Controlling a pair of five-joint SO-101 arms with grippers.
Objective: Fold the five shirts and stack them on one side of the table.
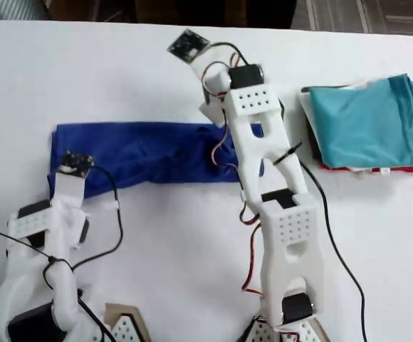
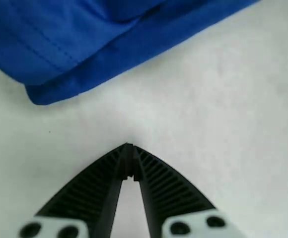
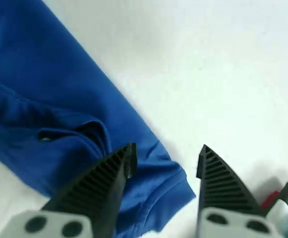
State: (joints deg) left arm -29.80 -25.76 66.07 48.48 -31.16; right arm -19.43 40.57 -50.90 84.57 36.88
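right tool (image 3: 166,151) gapes over blue shirt (image 1: 142,153) corner; left tool (image 2: 129,148) closed.

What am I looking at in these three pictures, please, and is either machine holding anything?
These are two small white robot arms at a table. One picture looks down from above; the other two come from a camera on each arm's wrist, so the black wedges there are that arm's own fingers. A blue shirt lies in a long strip, and a stack of folded shirts, teal on top, sits to one side. The left fingers are shut, empty, over bare table beside the shirt. The right fingers are open over the shirt's end. Nothing is held.
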